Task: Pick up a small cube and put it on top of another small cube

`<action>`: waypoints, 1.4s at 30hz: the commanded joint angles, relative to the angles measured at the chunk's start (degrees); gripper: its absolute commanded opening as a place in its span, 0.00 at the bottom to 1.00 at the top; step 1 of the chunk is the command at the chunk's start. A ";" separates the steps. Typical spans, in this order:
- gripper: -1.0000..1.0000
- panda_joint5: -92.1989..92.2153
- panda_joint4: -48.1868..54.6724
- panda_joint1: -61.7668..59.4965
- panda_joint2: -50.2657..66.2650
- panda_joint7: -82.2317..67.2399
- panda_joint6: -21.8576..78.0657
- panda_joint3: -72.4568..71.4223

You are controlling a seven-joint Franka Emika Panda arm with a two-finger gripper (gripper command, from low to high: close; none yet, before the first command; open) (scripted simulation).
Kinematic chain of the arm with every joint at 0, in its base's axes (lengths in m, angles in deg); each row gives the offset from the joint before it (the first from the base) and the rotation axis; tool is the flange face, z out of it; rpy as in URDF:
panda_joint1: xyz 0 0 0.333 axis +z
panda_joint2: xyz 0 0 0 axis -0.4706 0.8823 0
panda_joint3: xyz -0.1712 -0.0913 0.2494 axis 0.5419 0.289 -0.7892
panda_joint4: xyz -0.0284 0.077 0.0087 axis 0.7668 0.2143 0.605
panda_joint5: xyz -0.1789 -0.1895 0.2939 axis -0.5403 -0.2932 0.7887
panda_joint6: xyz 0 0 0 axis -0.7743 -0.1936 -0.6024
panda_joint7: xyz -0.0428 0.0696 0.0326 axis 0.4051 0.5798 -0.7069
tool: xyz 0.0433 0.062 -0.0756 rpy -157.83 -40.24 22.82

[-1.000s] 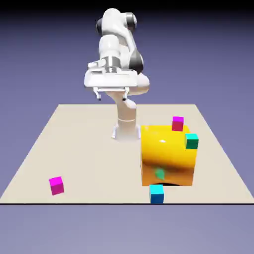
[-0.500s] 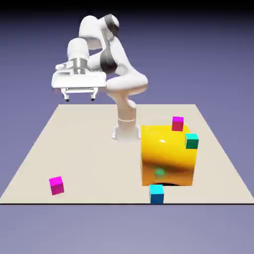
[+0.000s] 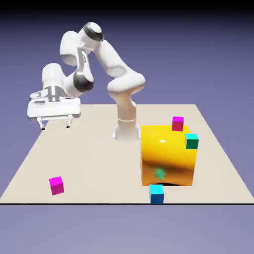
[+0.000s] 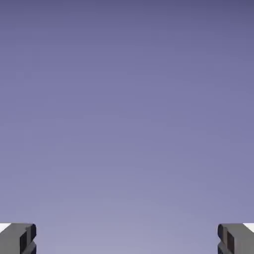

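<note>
Two grey fingertips sit at opposite bottom corners of the hand view, so your gripper is spread wide with nothing between the jaws; that view shows only blue-violet backdrop, no table and no cube. Change over the last second: the hand has swung from in front of the base out toward the exterior view's left and dropped lower, now hanging over the table's far corner on that side. The cubes and the block have not shifted. What that means for you: the arm appears to be travelling toward the small magenta cube, which rests on the table nearer the camera than the hand and well below it, close to the front edge. Nothing is grasped yet, so I judge the task to be in its early approach; you still need to bring the hand forward over the cube, then descend. Well off to the other side of the hand stands the big yellow block, with a redder pink cube just behind its top edge, a green cube at its far upper corner, and a cyan cube on the table touching or just in front of its base. Markings: no brand, label or writing is readable on arm, cubes or block.
</note>
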 commanded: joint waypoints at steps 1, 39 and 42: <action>0.50 -0.42 0.45 1.20 -0.35 -1.07 0.08 2.08; 0.00 -8.27 1.99 22.26 -2.16 -2.02 4.60 14.00; 0.00 -8.97 0.26 23.74 -1.05 3.01 5.81 7.77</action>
